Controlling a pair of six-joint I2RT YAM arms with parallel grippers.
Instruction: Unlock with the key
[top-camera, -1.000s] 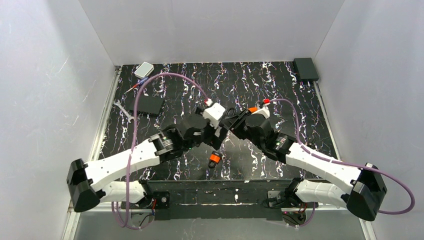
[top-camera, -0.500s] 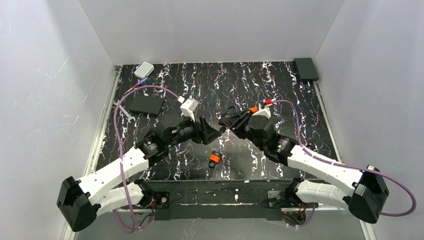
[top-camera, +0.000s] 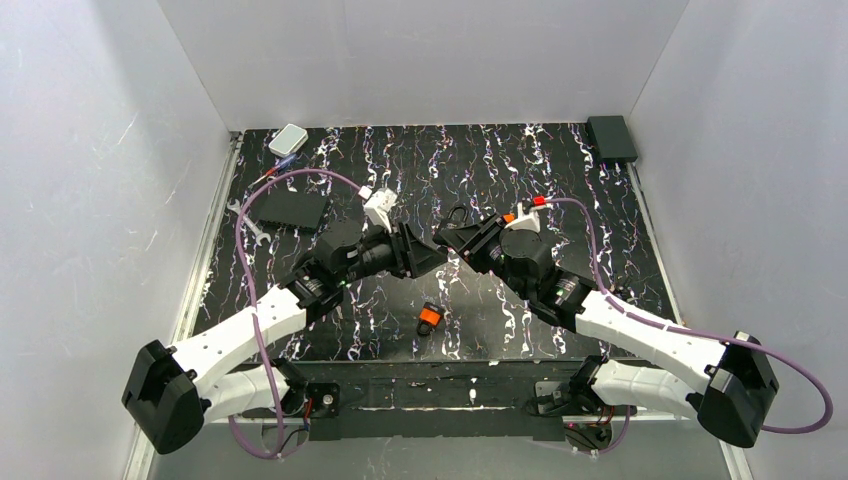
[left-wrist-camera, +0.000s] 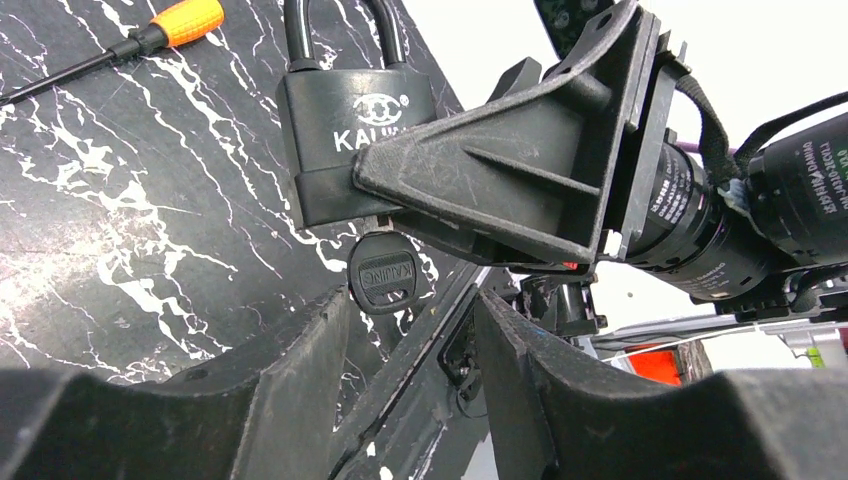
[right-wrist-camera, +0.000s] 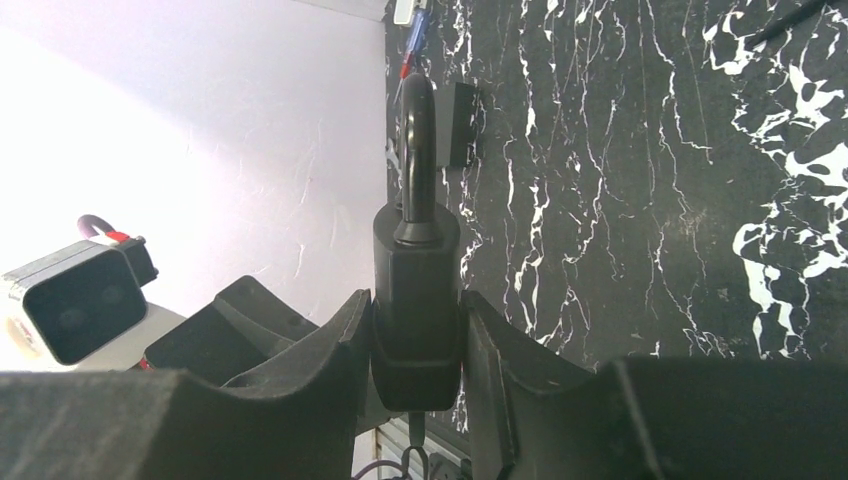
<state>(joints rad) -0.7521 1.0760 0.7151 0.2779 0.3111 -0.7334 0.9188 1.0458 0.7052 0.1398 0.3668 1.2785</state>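
Marbled black table (top-camera: 600, 200) below. Right gripper (right-wrist-camera: 415, 335) clamps the padlock (left-wrist-camera: 345, 130), and the key (left-wrist-camera: 388, 272) sits in its keyway. Left gripper (left-wrist-camera: 412, 312), jaws partly open and empty, flanks the key head. The next move likely calls for pinching and twisting.

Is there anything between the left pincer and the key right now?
Nothing. The left wrist view shows the key, stuck in the black padlock, just beyond the open left pincer, with no object between.

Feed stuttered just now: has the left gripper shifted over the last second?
Yes. The left gripper has turned in place, and its wrist is now nearer the black box on the left.
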